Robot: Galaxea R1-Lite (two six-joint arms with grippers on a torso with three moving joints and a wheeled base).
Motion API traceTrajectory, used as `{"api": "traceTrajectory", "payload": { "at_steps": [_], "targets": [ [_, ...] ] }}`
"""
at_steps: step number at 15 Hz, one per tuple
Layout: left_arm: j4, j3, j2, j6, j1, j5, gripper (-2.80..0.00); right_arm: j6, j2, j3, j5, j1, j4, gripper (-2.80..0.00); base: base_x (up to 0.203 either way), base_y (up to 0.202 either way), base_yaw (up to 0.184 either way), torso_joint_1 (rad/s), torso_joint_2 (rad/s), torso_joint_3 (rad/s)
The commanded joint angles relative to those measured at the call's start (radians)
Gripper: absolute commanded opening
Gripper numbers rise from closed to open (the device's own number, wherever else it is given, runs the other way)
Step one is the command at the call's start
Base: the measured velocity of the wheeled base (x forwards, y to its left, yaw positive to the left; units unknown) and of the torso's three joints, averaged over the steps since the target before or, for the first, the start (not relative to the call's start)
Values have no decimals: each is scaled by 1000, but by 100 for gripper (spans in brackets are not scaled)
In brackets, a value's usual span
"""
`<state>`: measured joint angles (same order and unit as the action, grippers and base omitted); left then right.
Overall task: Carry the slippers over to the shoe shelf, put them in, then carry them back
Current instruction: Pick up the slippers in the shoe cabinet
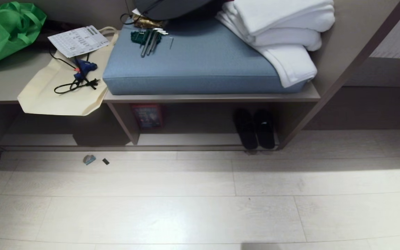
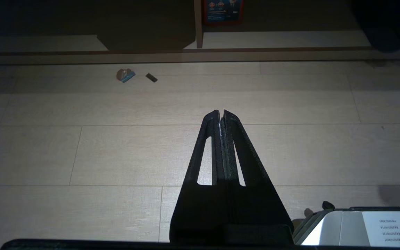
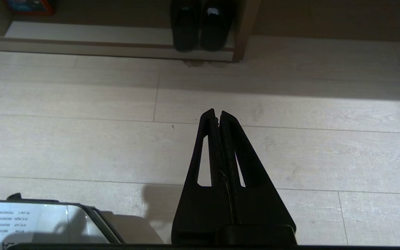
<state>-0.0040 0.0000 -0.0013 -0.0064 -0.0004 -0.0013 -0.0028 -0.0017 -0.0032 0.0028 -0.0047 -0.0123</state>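
Sitting side by side in the shoe shelf (image 1: 193,139), the slippers (image 1: 254,129) are found at the right end of the low cubby, close against its right upright, with their near ends reaching the front edge of the pale base board. To the left in the same cubby, a red box (image 1: 148,116) is seen against the back, just right of the vertical divider (image 1: 125,123). On the bench above, a blue cushion (image 1: 200,66) is laid, with folded white towels (image 1: 283,31) at its right end and a set of hex keys (image 1: 149,38) at its far left. A cream tote bag (image 1: 64,86) carrying a blue glue gun (image 1: 83,69) hangs over the edge further left, beside a green bag (image 1: 5,27). 2 small scraps (image 1: 94,160) are seen on the pale floor (image 1: 200,201). The left gripper (image 2: 221,111) and the right gripper (image 3: 217,111) are held over bare floor, well short of the shelf, each with its fingers pressed together and nothing between them.
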Motion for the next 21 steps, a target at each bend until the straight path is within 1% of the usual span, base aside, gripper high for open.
{"api": "traceTrajectory", "payload": {
  "at_steps": [1, 21],
  "targets": [
    [-1, 0, 0, -1, 0, 0, -280, 0, 2, 0, 0, 0, 0, -280, 0, 0, 0, 2, 2, 193],
    [-1, 0, 0, -4, 0, 0, -280, -5, 2, 0, 0, 0, 0, -280, 0, 0, 0, 3, 3, 201]
  ]
}}
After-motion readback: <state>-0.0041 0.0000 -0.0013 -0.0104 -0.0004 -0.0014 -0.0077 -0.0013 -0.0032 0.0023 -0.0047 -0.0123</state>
